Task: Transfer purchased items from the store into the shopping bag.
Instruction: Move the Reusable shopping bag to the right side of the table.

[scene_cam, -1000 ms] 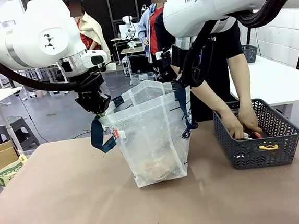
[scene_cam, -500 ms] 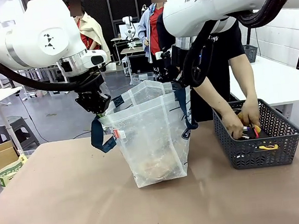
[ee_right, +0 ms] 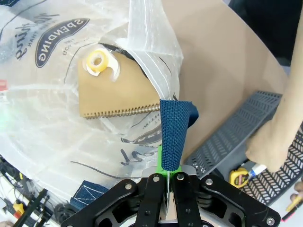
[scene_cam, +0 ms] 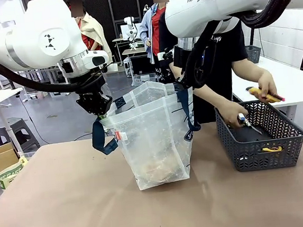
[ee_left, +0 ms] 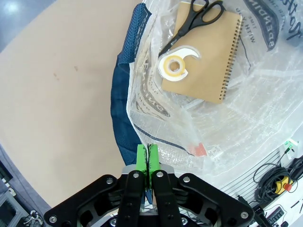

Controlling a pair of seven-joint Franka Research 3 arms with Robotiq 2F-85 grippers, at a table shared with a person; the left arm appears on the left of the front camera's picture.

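The shopping bag (scene_cam: pixel 156 139), translucent white with navy straps, stands open mid-table. My left gripper (scene_cam: pixel 96 105) is shut on its left rim, green fingertips (ee_left: pixel 141 158) pinching the plastic beside the navy strap (ee_left: pixel 124 94). My right gripper (ee_right: pixel 167 174) is shut on the opposite rim where a navy strap (ee_right: pixel 173 135) folds over. Inside the bag lie a brown spiral notebook (ee_left: pixel 203 59), black scissors (ee_left: pixel 193 21) and a tape roll (ee_left: pixel 174 66). The person's raised hand (scene_cam: pixel 267 83) holds a yellow-red item (scene_cam: pixel 264 94). Their other hand (scene_cam: pixel 231 116) holds a small item (scene_cam: pixel 243 119) over the basket.
A dark grey mesh basket (scene_cam: pixel 260 141) sits on the table right of the bag, with a yellow item (scene_cam: pixel 271 148) inside. The person stands behind it. A cardboard box (scene_cam: pixel 2 161) sits off the table's left edge. A white table (scene_cam: pixel 287 83) stands at the far right.
The person's hands have come up out of the basket. One rose above the far rim with the yellow-red item; the other lifted a small item. Both grippers and the bag stayed still.
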